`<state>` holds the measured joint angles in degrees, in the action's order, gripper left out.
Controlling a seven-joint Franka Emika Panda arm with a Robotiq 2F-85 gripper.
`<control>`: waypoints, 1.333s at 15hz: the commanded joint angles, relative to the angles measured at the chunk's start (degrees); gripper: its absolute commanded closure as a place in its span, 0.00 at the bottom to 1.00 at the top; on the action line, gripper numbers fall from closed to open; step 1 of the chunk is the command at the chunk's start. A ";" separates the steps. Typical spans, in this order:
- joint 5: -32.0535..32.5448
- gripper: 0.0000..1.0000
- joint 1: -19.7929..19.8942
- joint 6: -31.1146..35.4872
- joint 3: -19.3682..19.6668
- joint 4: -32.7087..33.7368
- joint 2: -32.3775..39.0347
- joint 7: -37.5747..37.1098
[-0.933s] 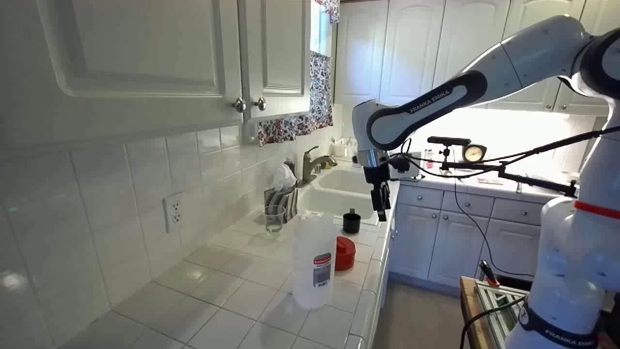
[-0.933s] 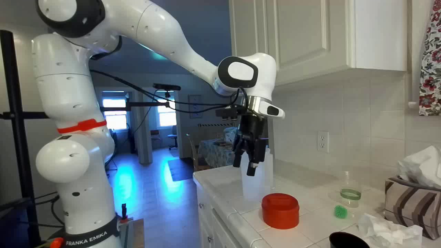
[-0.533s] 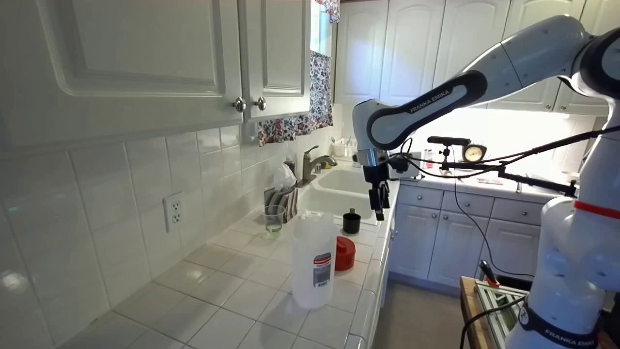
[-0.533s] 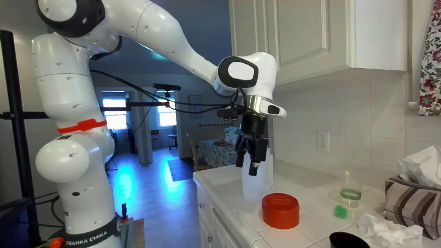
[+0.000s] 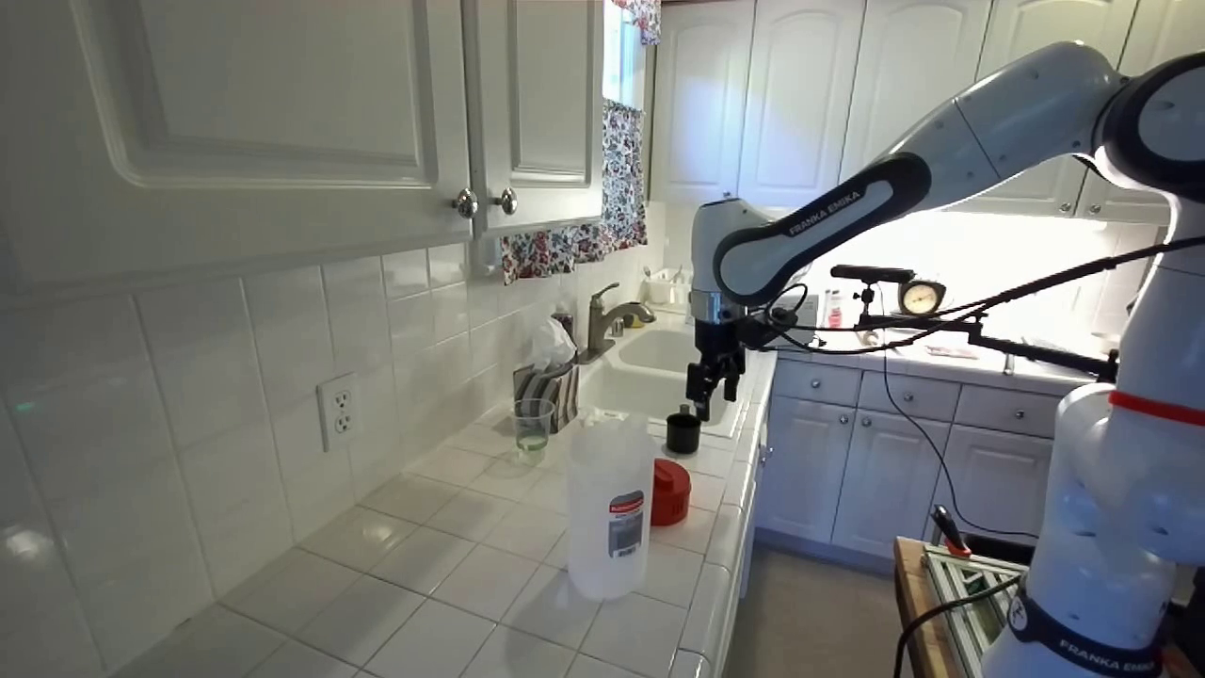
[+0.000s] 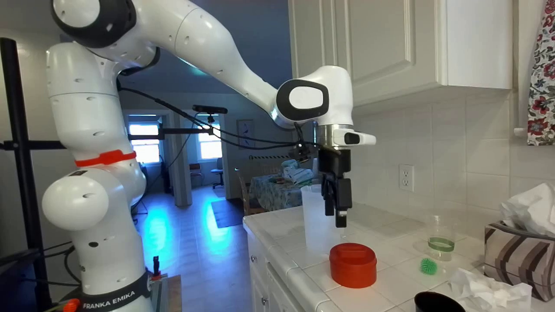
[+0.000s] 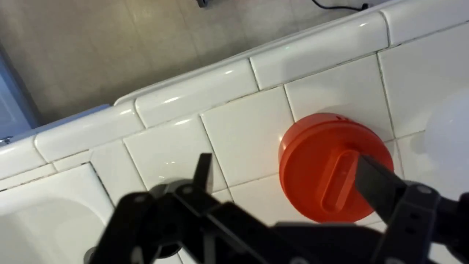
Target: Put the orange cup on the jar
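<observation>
An orange-red round cup-like container (image 5: 670, 494), with a raised grip bar on its top, sits on the white tiled counter. It shows in an exterior view (image 6: 353, 266) and in the wrist view (image 7: 331, 176). A tall whitish translucent jar (image 5: 602, 527) stands close beside it, also visible in an exterior view (image 6: 314, 221) and at the right edge of the wrist view (image 7: 449, 143). My gripper (image 5: 715, 403) is open and empty above the counter, pointing down. In the wrist view the gripper (image 7: 284, 168) has one finger overlapping the red top and the other over bare tile.
A black cup (image 5: 683, 433) stands between the red container and the sink (image 5: 640, 394). A clear cup with a green band (image 6: 441, 245), a green spiky ball (image 6: 429, 266), crumpled tissue (image 6: 490, 290) and a tissue box (image 6: 518, 264) are near the wall. The counter's front edge (image 7: 198, 91) is close.
My gripper has turned about its vertical axis and shifted toward the wall side, over the counter. It stays open. The red container, jar and other objects have not moved.
</observation>
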<state>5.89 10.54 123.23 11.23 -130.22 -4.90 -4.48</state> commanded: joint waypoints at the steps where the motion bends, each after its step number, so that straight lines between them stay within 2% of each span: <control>1: -0.18 0.00 0.76 3.73 -0.03 -0.95 1.70 -5.23; 7: -0.86 0.00 0.75 7.72 -0.04 -0.43 4.93 -13.57; 12: -3.83 0.00 -0.28 11.87 -0.67 0.24 8.26 -23.51; 20: -11.92 0.00 -1.31 15.84 -1.51 1.54 11.49 -21.44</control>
<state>-3.22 9.52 137.31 9.86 -130.02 4.75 -27.21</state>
